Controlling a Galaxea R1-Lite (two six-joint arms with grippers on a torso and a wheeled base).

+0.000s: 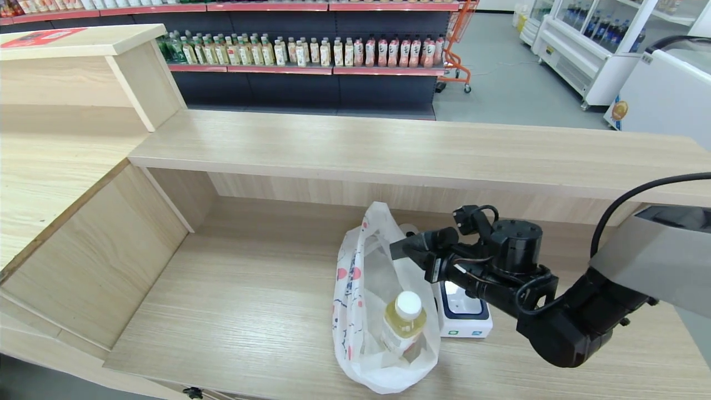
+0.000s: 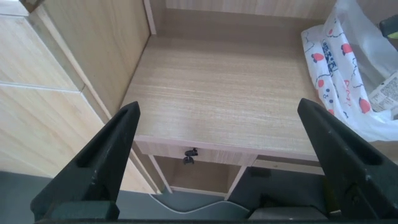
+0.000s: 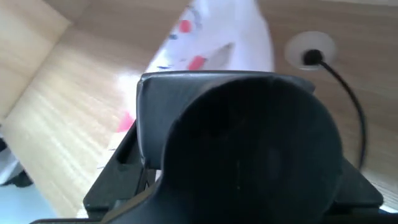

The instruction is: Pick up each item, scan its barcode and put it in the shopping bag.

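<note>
A white shopping bag with red and blue prints stands open on the lower desk. Inside it a bottle of yellow drink with a white cap stands upright. My right gripper hangs just above the bag's right rim, its arm coming in from the right. A white barcode scanner sits on the desk right of the bag, partly under that arm. My left gripper is open and holds nothing, above the desk's front edge, with the bag off to one side. The bag shows beyond my right wrist.
The wooden desk is walled by a side panel on the left and a raised counter ledge at the back. A white round puck with a black cable lies behind the bag. Store shelves stand beyond.
</note>
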